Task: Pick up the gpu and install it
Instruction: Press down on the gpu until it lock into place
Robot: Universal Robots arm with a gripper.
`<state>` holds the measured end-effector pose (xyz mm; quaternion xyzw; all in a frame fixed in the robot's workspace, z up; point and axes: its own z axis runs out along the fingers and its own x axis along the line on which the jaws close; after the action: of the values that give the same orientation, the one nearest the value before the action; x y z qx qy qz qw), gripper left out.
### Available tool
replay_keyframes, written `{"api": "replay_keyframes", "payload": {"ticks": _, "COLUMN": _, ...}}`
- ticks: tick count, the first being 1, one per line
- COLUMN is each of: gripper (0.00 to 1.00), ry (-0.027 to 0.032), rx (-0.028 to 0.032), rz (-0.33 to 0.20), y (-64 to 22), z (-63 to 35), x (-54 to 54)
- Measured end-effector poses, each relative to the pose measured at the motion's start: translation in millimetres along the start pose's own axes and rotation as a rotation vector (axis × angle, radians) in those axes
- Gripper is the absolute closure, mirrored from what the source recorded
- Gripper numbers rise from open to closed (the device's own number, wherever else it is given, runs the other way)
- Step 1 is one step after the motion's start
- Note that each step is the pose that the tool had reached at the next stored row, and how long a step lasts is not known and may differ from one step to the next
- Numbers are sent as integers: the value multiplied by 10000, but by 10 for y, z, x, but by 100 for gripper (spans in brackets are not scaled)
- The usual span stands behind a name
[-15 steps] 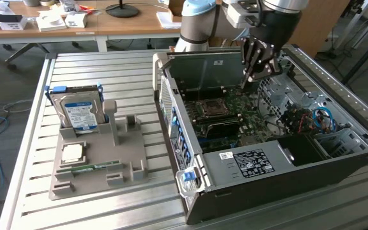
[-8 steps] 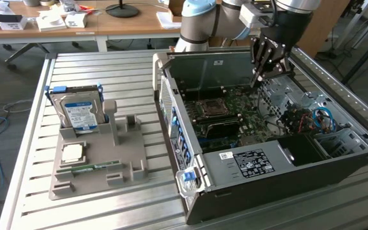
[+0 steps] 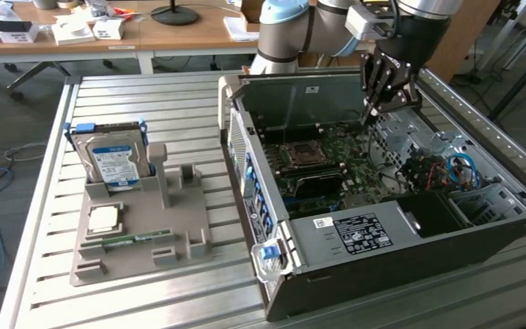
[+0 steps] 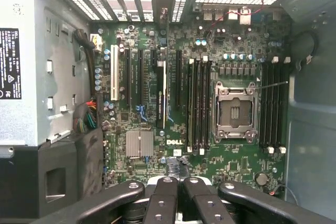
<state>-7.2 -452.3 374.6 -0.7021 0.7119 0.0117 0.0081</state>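
The jaws of the gripper [image 3: 370,120] are closed, pad against pad, and nothing shows between them. The gripper hangs over the open computer case [image 3: 336,271], above the motherboard [image 4: 236,169].

**Location of the gpu.** The gpu [image 4: 160,95] stands edge-on in an expansion slot of the motherboard, below the jaws and apart from them. It appears already seated, but whether it is fully home cannot be told. It lies between the white slot [image 4: 114,80] on one side and the CPU socket [image 4: 234,109] on the other.

**Governing relation.** The long axis of the gpu runs parallel to the neighbouring slots and memory banks. In the wrist view that axis points almost straight back toward the jaws, so the jaws sit above and just beyond one end of the card, slightly to the CPU-socket side of its line.

**Other items.** The hard drive [image 3: 112,161] stands upright in the grey holder [image 3: 144,233] on the worktop [image 3: 135,96], well apart from the jaws.
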Motion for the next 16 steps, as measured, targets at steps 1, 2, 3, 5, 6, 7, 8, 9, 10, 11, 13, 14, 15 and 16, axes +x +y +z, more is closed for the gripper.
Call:
{"api": "replay_keyframes", "payload": {"ticks": 1, "gripper": 89, "ry": 0, "rx": 1, "rz": 0, "y": 0, "z": 0, "x": 0}}
{"api": "replay_keyframes", "payload": {"ticks": 2, "gripper": 89, "ry": 0, "rx": 0, "rz": 0, "y": 0, "z": 0, "x": 0}}
{"api": "replay_keyframes", "payload": {"ticks": 3, "gripper": 89, "ry": 0, "rx": 0, "rz": 0, "y": 0, "z": 0, "x": 0}}
{"api": "replay_keyframes", "payload": {"ticks": 5, "gripper": 89, "ry": 0, "rx": 1, "rz": 0, "y": 0, "z": 0, "x": 0}}
{"api": "replay_keyframes", "payload": {"ticks": 6, "gripper": 89, "ry": 0, "rx": 1, "rz": 0, "y": 0, "z": 0, "x": 0}}
{"api": "replay_keyframes", "payload": {"ticks": 7, "gripper": 89, "ry": 0, "rx": 1, "rz": 0, "y": 0, "z": 0, "x": 0}}
{"api": "replay_keyframes", "payload": {"ticks": 8, "gripper": 89, "ry": 0, "rx": 0, "rz": 0, "y": 0, "z": 0, "x": 0}}
{"api": "replay_keyframes", "payload": {"ticks": 9, "gripper": 89, "ry": 0, "rx": 4, "rz": -1, "y": 1, "z": 0, "x": 0}}
{"api": "replay_keyframes", "payload": {"ticks": 10, "gripper": 89, "ry": -2, "rx": 39, "rz": -1, "y": 19, "z": 2, "x": -2}}
{"api": "replay_keyframes", "payload": {"ticks": 11, "gripper": 89, "ry": -1, "rx": 113, "rz": -5, "y": 50, "z": 5, "x": -4}}
{"api": "replay_keyframes", "payload": {"ticks": 13, "gripper": 89, "ry": 0, "rx": 154, "rz": -6, "y": 109, "z": 14, "x": -9}}
{"api": "replay_keyframes", "payload": {"ticks": 14, "gripper": 89, "ry": 0, "rx": 168, "rz": -6, "y": 144, "z": 20, "x": -19}}
{"api": "replay_keyframes", "payload": {"ticks": 15, "gripper": 89, "ry": -1, "rx": 174, "rz": -5, "y": 175, "z": 26, "x": -24}}
{"api": "replay_keyframes", "payload": {"ticks": 16, "gripper": 89, "ry": 0, "rx": 176, "rz": -4, "y": 206, "z": 32, "x": -31}}
